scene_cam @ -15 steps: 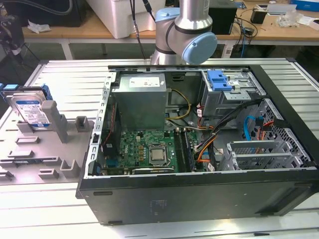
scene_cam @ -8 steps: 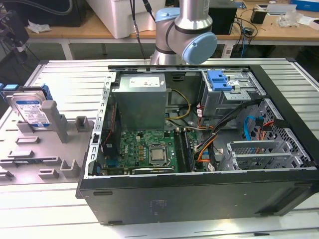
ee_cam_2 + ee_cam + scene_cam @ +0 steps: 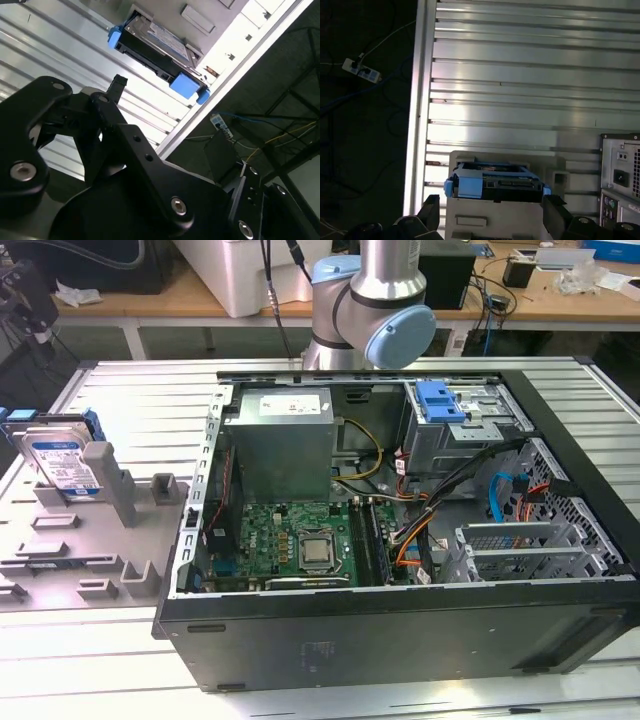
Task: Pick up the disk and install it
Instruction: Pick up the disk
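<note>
Blue-railed disk [image 3: 62, 462] upright, lower edge hidden in grey fixture [image 3: 70, 550]

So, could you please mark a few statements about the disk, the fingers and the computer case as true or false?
1. The disk stands on edge in the grey fixture, outside the computer case. True.
2. The gripper has its fingers shut on the disk. False: in the first wrist view the fingers stand apart and hold nothing, and the disk sits in the fixture ahead of them.
3. The computer case lies open, with its motherboard showing. True.
4. The grey power supply box lies on the fixture beside the disk. False: it sits inside the computer case.
</note>
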`<state>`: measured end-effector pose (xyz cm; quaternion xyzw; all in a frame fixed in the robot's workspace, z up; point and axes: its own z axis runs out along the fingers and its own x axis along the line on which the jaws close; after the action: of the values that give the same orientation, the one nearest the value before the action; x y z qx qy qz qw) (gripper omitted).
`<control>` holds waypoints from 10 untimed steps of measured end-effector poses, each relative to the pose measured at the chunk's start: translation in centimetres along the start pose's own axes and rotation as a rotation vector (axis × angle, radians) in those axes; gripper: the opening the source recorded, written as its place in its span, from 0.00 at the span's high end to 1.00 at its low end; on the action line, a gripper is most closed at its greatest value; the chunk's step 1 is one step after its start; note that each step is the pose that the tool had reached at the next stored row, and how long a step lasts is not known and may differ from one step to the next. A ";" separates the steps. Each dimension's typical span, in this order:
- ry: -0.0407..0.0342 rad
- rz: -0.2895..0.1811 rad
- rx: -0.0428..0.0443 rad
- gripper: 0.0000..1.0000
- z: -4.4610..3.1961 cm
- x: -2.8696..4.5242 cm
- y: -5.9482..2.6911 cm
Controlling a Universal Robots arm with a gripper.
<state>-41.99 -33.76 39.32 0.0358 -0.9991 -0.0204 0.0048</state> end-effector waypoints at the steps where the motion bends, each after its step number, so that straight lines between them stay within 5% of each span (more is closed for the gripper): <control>1: 0.0007 -0.020 0.0001 0.10 0.00 0.00 0.00; 10: 0.0073 -0.177 0.0015 0.10 0.06 -0.01 0.19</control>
<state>-41.99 -33.57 39.27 0.1239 -0.9921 -0.0199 0.0066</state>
